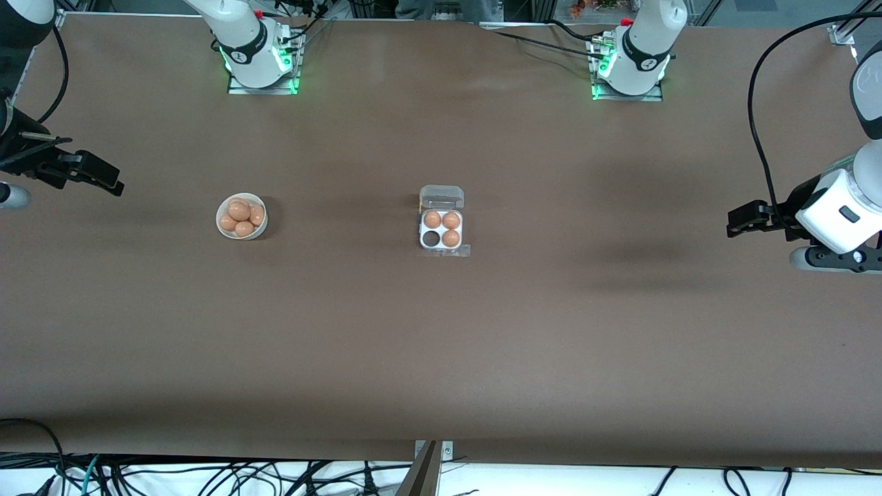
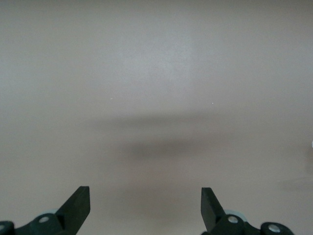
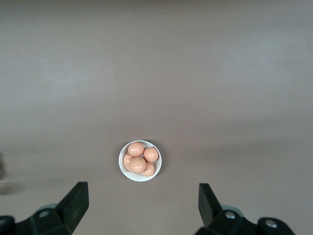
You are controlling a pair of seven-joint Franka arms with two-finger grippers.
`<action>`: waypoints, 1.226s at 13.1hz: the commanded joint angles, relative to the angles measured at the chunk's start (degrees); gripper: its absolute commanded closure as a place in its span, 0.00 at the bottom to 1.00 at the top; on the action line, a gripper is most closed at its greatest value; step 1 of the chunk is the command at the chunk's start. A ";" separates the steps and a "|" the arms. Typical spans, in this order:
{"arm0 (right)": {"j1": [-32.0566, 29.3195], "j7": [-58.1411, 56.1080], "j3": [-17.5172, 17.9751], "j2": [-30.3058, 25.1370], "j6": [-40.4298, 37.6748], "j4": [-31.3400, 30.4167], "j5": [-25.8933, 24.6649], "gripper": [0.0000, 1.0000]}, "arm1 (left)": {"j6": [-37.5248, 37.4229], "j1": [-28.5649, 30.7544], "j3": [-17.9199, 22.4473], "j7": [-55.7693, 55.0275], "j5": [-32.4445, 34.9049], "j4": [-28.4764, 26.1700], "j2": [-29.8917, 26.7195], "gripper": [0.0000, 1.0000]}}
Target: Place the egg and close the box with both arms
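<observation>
Nothing started yet, by the look of it. Going across the front view from the right arm's end of the table: right gripper (image 1: 103, 180) hangs over bare table at that end, jaws spread wide, holding nothing. Next comes the white bowl (image 1: 222, 227) with a heap of eggs (image 1: 239, 210); the wrist view shows four or so, none picked, so the egg to place is one of these. Mid-table sits the box (image 1: 442, 230), lid (image 1: 442, 197) swung open and lying flat on the side toward the robot bases. Three cells are filled, and the empty cell (image 1: 431, 238) is on the side nearer the front camera, toward the right arm's end. Left gripper (image 1: 739, 225) waits over bare table at its own end, open and empty too.

Left to do: pick an egg, drop it in the empty cell, then close the lid with both arms.
</observation>
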 commanded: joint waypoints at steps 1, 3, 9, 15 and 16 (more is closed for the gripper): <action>-0.08 0.13 0.12 -1.09 0.42 -0.85 0.92 0.00 | -0.67 0.18 0.27 1.38 -1.46 1.57 0.68 0.00; -0.08 -0.39 0.03 -1.09 0.52 -0.93 0.83 0.00 | -0.67 0.18 0.27 1.38 -1.46 1.57 0.76 0.00; -0.08 -0.56 0.03 -1.00 0.78 -0.85 0.83 0.00 | -0.67 0.18 0.27 1.38 -1.46 1.48 0.76 0.00; -0.08 -0.56 0.03 -1.00 0.78 -0.85 0.83 0.00 | -0.67 0.18 0.27 1.38 -1.46 1.57 0.76 0.00; -0.08 -0.56 0.03 -1.00 0.70 -0.85 0.83 0.00 | -0.67 0.26 0.27 1.38 -1.46 1.57 0.76 0.00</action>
